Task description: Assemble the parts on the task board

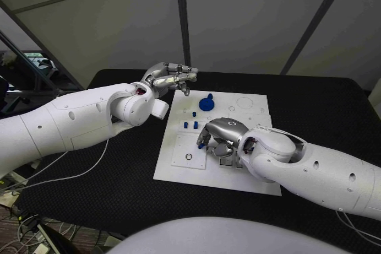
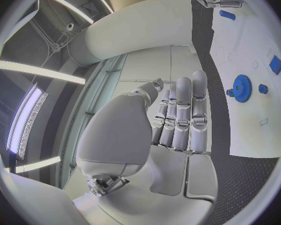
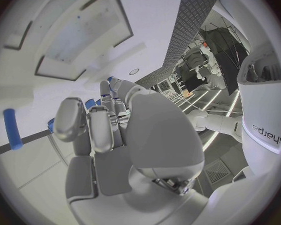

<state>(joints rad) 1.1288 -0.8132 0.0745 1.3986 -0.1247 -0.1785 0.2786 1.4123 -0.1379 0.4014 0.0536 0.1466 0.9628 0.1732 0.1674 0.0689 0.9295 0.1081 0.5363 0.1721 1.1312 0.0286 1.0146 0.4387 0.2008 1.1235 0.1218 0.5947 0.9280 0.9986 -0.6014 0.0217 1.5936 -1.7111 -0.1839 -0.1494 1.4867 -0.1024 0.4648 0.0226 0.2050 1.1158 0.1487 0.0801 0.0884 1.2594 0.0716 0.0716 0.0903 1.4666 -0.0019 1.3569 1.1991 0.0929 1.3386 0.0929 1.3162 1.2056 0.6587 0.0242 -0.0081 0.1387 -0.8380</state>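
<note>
White plastic makes up the task board (image 1: 176, 165), which lies on the black table (image 1: 317, 108) under both arms. Over the board's near half the right hand (image 1: 220, 137) is lowered with its fingers curled downward, close together; the right wrist view shows blue between and just past the fingertips (image 3: 107, 91), but whether they actually grip a part cannot be told. A blue peg-shaped part (image 3: 12, 129) lies on the board just beside that hand, apart from it. Beyond the right hand, toward the board's far edge, a blue gear (image 1: 206, 103) stands on the board, and three small blue parts (image 1: 190, 123) sit between the gear and the hand. The left hand (image 1: 170, 76) hovers above the table just past the board's far left corner, well apart from the right hand; in the left wrist view its fingers (image 2: 183, 116) lie straight, side by side, holding nothing, with the gear off to one side of them.
</note>
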